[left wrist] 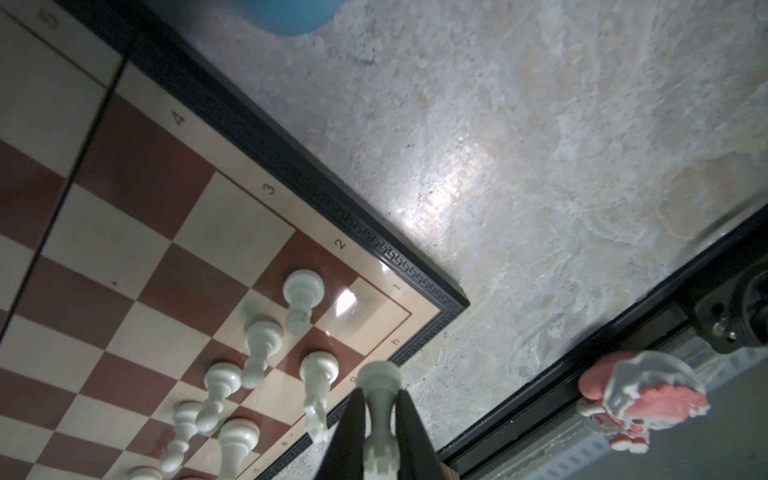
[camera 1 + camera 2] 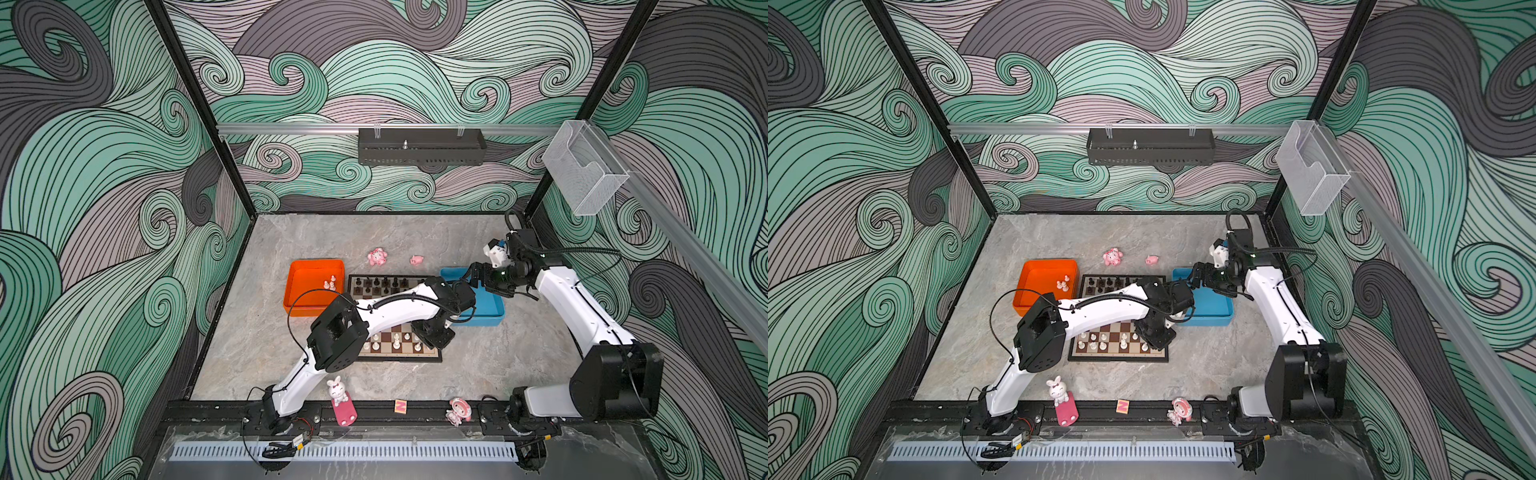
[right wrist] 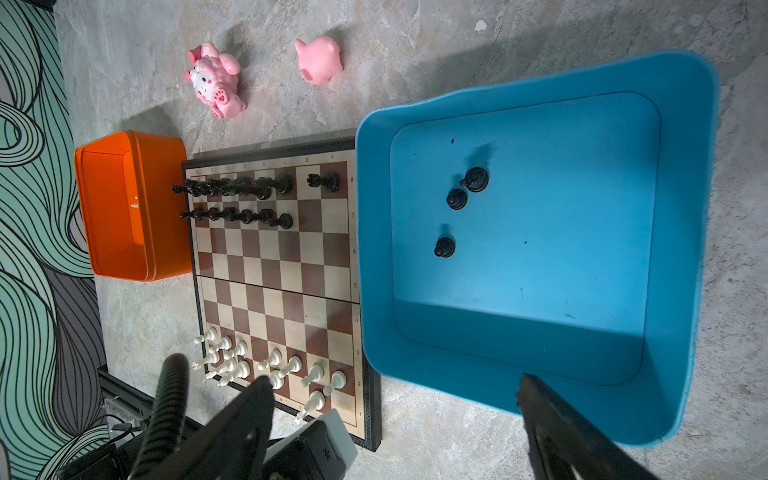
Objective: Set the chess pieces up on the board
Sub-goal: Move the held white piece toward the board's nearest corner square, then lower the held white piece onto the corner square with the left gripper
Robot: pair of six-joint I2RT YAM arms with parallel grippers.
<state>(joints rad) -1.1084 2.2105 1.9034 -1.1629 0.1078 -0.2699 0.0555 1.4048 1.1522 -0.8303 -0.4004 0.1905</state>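
Note:
The board lies mid-table, with black chess pieces on its two far rows and white pieces on the near rows. My left gripper hangs over the board's near right corner, shut on a white rook. In both top views the corner shows just past that gripper. My right gripper stands open and holds nothing, above the near edge of the blue tray. Three black pieces stand in that tray. A few white pieces sit in the orange tray.
Two pink toys lie beyond the board. A pink rabbit figure, a small lettered block and a pink doll stand along the black front rail. The trays flank the board closely on both sides.

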